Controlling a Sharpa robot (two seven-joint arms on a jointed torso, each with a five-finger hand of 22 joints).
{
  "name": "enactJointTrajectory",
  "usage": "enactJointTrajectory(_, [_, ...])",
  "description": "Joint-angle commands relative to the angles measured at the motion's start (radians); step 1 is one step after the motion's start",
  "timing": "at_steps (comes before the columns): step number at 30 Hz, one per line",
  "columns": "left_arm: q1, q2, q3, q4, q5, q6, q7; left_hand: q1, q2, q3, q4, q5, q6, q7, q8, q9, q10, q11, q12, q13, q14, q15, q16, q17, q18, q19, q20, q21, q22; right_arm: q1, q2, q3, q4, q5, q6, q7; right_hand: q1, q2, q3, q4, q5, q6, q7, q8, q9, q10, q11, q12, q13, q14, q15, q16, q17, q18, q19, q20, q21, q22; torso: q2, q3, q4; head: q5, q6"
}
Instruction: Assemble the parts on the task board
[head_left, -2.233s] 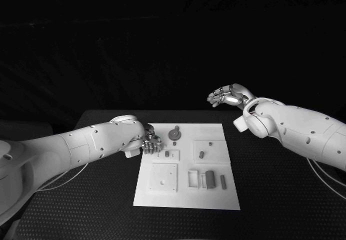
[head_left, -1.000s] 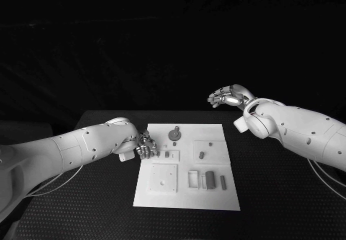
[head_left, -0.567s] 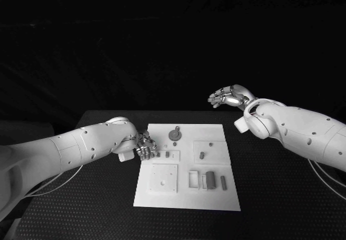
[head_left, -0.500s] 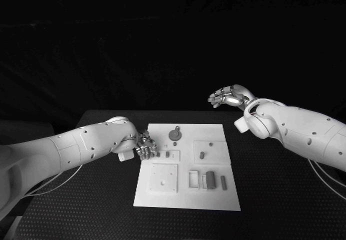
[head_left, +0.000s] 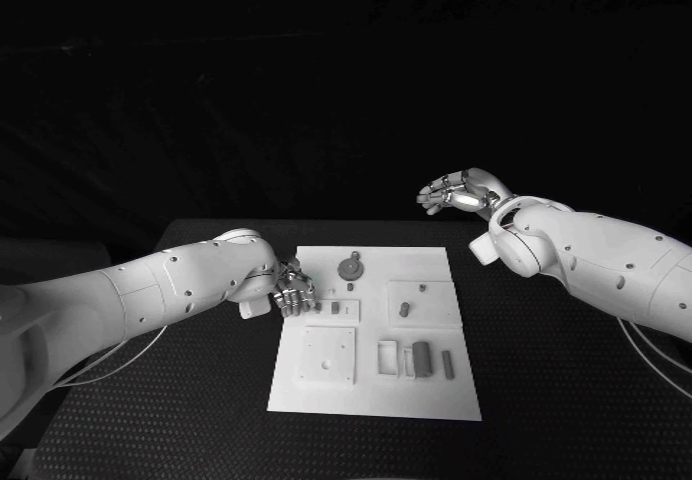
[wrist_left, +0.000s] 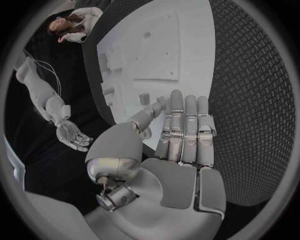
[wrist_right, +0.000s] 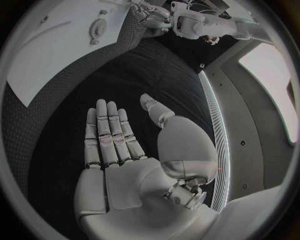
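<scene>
The white task board (head_left: 375, 395) lies in the middle of the black table. On it a round gear-like part (head_left: 349, 267) stands near the far edge, small grey parts (head_left: 405, 308) sit in the middle, and a dark block (head_left: 421, 358) lies near the front. My left hand (head_left: 296, 293) hovers at the board's left edge, fingers straight and side by side (wrist_left: 185, 130), holding nothing; a small part (wrist_left: 144, 98) lies just beyond its thumb. My right hand (head_left: 459, 192) is raised past the table's far right corner, palm open and empty (wrist_right: 119, 150).
White raised blocks (head_left: 327, 355) occupy the board's front left, and a thin bar (head_left: 449, 363) lies at its front right. Ribbed black mat (head_left: 562, 400) surrounds the board on both sides. The right wrist view shows the board (wrist_right: 50, 55) and the gear (wrist_right: 97, 27) far off.
My left hand drew back a little at the board's left edge, then eased slightly forward again. The right hand has stayed where it was.
</scene>
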Motion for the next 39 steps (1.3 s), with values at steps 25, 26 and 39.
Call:
enactJointTrajectory(25, [0.010,0.029,-0.004,0.028,-0.117,0.015,-0.091,-0.065,-0.009,0.010,-0.003,0.161,0.056,-0.030,0.023,0.036,0.034,-0.026,0.050,0.047,0.019,-0.015,0.045,-0.003,-0.015,0.026,-0.020,0.003,0.030,0.000,-0.002,0.000,0.002,0.000,0.012,0.005,0.008,-0.007,0.001,0.003,0.002,-0.007,0.016,0.007,-0.002,0.004,0.000,-0.005,-0.002,-0.004,0.001,-0.006,0.002,-0.011,-0.004,-0.001,-0.006,0.003,0.000,-0.0005,0.0005,-0.001,-0.008])
enactJointTrajectory(26, [0.010,0.029,-0.004,0.029,-0.119,0.013,-0.092,-0.066,-0.010,0.012,-0.003,0.163,0.057,-0.031,0.024,0.038,0.034,-0.027,0.052,0.049,0.020,-0.015,0.047,-0.003,-0.015,0.027,-0.021,0.003,0.031,0.000,-0.002,0.000,0.001,0.000,0.012,0.005,0.008,-0.007,0.001,0.003,0.002,-0.007,0.016,0.007,-0.002,0.004,0.000,-0.005,-0.002,-0.004,0.001,-0.006,0.002,-0.011,-0.004,-0.001,-0.006,0.003,0.000,-0.0008,0.0008,-0.001,-0.009])
enactJointTrajectory(39, [0.010,0.018,-0.004,0.033,-0.130,-0.037,-0.089,-0.086,-0.021,0.057,-0.003,0.158,0.066,-0.035,0.028,0.054,0.032,-0.031,0.076,0.067,0.023,-0.020,0.068,-0.009,-0.015,0.037,-0.025,0.003,0.046,0.000,-0.001,0.000,0.000,0.000,0.013,0.006,0.008,-0.007,0.000,0.004,0.002,-0.007,0.016,0.007,-0.002,0.004,0.000,-0.006,-0.002,-0.004,0.001,-0.007,0.002,-0.011,-0.004,-0.001,-0.006,0.004,0.000,-0.0009,0.0006,0.000,-0.010])
